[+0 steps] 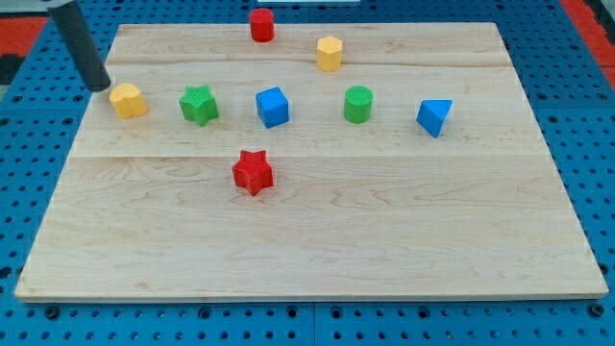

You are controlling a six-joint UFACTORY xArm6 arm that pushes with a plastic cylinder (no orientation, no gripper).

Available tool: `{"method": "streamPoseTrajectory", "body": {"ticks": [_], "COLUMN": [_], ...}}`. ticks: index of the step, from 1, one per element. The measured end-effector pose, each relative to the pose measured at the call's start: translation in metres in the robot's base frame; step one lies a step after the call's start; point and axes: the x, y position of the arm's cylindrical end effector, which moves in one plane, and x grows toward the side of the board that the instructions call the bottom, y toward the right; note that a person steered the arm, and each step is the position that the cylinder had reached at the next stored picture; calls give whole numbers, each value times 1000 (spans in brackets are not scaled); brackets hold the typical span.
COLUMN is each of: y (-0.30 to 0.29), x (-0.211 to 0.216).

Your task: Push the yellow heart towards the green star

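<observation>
Bright, even light (soft shadows), sharp focus.

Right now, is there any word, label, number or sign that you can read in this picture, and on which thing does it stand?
None: no text shows anywhere.
The wooden board is bare wood.
The yellow heart, the green star and my tip carry no marks.

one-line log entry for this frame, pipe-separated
phase: approach | my tip: just left of yellow heart, contact unclear | green star: right of heart, small gap | next: push right
</observation>
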Motion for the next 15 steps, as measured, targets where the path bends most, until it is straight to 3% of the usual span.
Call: {"method": "streamPoseTrajectory", "body": {"ticks": [3, 7, 10, 12, 14, 15], "y": [64, 43, 77, 83, 48, 84], "x": [-5, 98, 125, 100, 172, 185]}}
